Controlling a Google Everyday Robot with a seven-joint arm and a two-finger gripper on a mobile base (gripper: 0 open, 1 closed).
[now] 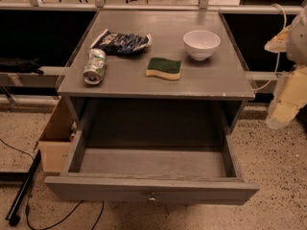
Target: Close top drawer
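Observation:
The top drawer (151,189) is a wide grey wooden drawer, pulled far out of the grey cabinet (153,78) toward the camera. Its inside (152,163) holds nothing that I can see. Its long flat front panel faces me with a small metal knob (151,198) at centre. My gripper (279,115) hangs at the right edge of the view, beside the cabinet's right side and above the floor. It is well above the drawer's opening, apart from the drawer, and holds nothing that I can see.
On the cabinet top lie a crushed can (95,66), a crumpled chip bag (121,41), a green-and-yellow sponge (164,67) and a white bowl (201,44). A cardboard box (56,140) stands left of the drawer. Cables (29,190) run over the speckled floor at lower left.

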